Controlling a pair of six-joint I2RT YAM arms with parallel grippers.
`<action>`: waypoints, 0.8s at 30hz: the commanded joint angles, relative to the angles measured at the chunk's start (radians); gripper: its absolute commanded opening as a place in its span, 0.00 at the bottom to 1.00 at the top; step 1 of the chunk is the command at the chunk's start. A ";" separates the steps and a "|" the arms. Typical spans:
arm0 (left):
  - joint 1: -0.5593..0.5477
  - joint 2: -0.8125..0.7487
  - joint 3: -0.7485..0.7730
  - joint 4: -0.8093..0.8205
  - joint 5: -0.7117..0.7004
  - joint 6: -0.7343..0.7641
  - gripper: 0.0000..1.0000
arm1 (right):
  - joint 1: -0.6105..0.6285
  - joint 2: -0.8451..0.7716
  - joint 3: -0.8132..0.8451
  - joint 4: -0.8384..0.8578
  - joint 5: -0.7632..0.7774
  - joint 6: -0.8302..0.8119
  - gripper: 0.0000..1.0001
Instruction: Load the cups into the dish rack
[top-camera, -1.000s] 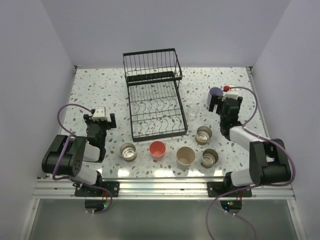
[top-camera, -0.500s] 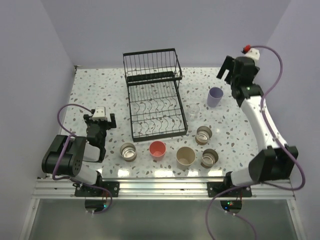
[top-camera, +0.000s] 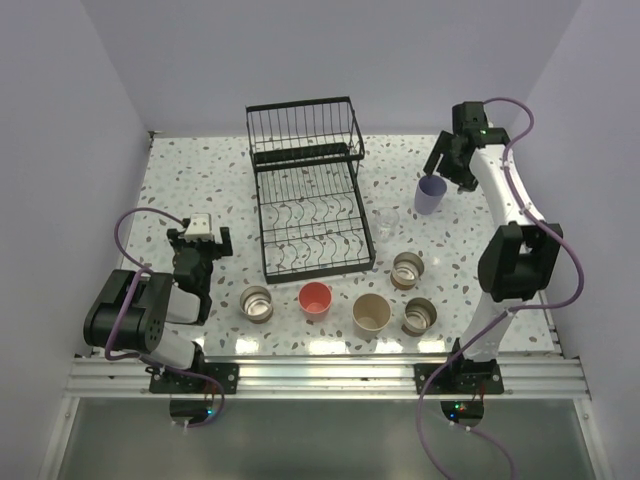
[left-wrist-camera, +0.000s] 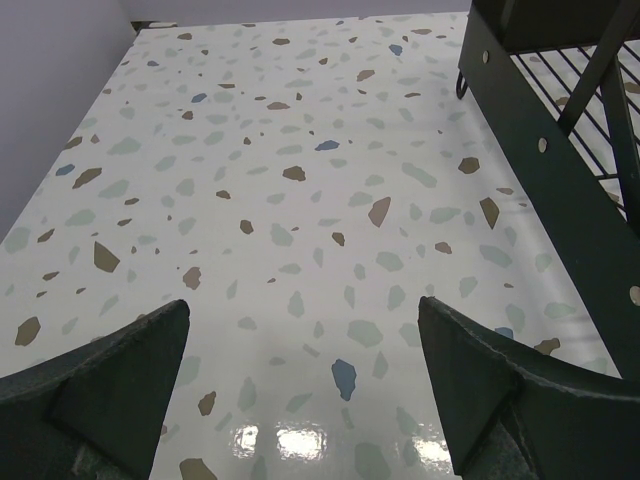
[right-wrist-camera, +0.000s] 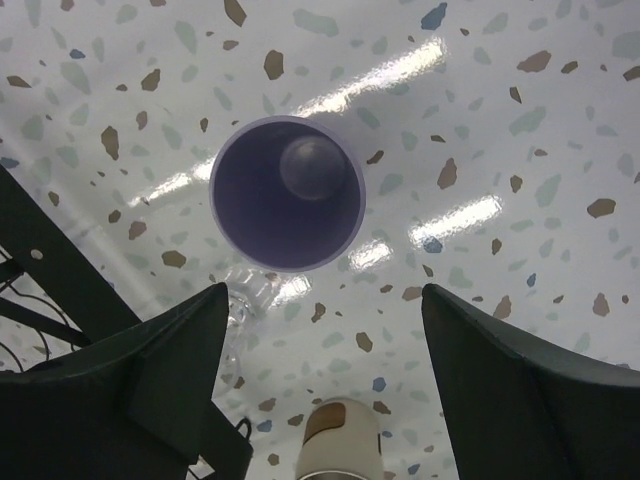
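The black wire dish rack (top-camera: 305, 190) stands at the back centre, with nothing in it. The lavender cup (top-camera: 431, 194) stands upright to its right, and the clear glass (top-camera: 387, 222) is beside the rack. Along the front stand a red-pink cup (top-camera: 315, 298), a beige cup (top-camera: 371, 313) and three tan-and-metallic cups (top-camera: 257, 303) (top-camera: 408, 269) (top-camera: 419, 315). My right gripper (top-camera: 447, 170) hangs open above the lavender cup (right-wrist-camera: 287, 193), pointing down, its midpoint (right-wrist-camera: 325, 290) just off the rim. My left gripper (top-camera: 200, 237) is open and empty, low over bare table (left-wrist-camera: 302, 305).
The rack's frame shows at the right of the left wrist view (left-wrist-camera: 560, 130) and at the lower left of the right wrist view (right-wrist-camera: 50, 280). A tan cup (right-wrist-camera: 345, 450) and the clear glass (right-wrist-camera: 205, 310) lie below the lavender cup there. Walls close in on both sides and at the back.
My right arm has lifted away from beside the lavender cup, swung up towards the back, and now hangs over the cup. The cup stays in place. The left arm has not moved.
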 joint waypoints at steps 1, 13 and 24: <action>0.007 0.005 0.016 0.093 -0.012 -0.008 1.00 | -0.002 0.022 0.053 -0.094 0.013 0.026 0.80; 0.007 0.004 0.017 0.094 -0.012 -0.007 1.00 | -0.082 0.126 -0.049 0.042 -0.044 0.036 0.59; 0.007 0.005 0.016 0.094 -0.012 -0.008 1.00 | -0.083 0.175 -0.048 0.102 -0.067 0.073 0.31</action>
